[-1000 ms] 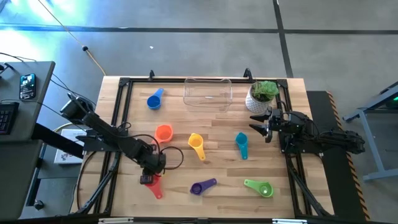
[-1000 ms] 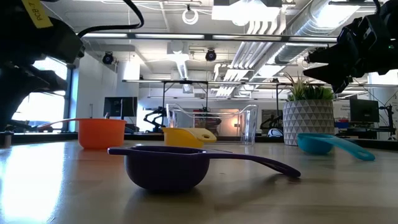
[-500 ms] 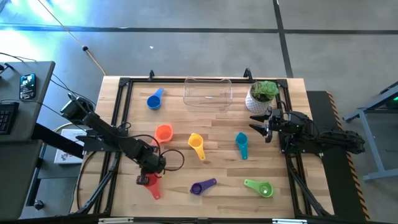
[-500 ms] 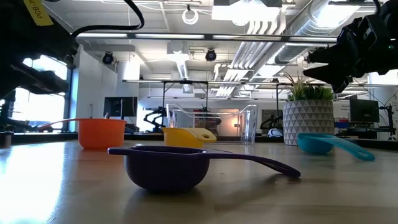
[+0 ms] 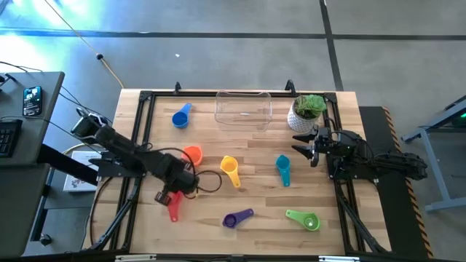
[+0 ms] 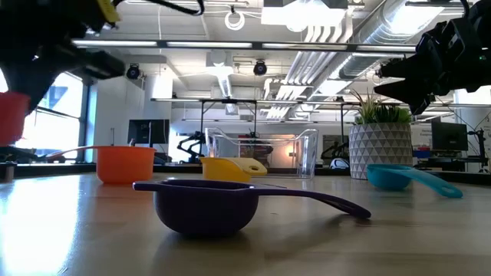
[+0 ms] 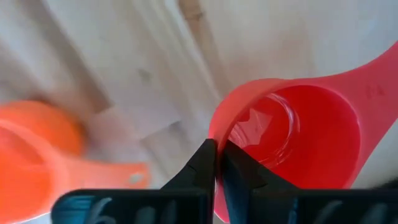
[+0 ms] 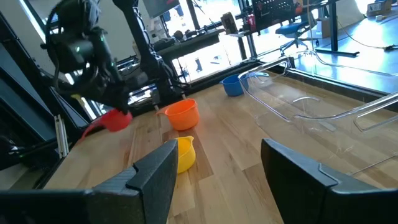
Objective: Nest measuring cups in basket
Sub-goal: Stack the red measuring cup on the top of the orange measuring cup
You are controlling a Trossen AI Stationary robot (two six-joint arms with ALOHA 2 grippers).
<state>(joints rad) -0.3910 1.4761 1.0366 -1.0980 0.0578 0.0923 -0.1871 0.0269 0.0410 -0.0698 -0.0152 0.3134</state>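
Gleaming red cup (image 7: pixel 298 143) — glossy, translucent.

I see a pale wood table (image 5: pixel 255 138) of jointed planks, matt with a faint sheen. The red cup (image 7: pixel 298 143) looks like smooth, glossy plastic, its bowl catching highlights. The purple cup (image 6: pixel 205 205) is duller plastic. The basket (image 5: pixel 243 108) is clear, shiny plastic. The plant pot (image 6: pixel 381 152) seems a faceted matt white, possibly ceramic. My gripper fingers (image 8: pixel 152 180) look matt black.

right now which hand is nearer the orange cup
Left. The left hand, shut on the red cup, is just beside the orange cup; the right hand waits by the plant.
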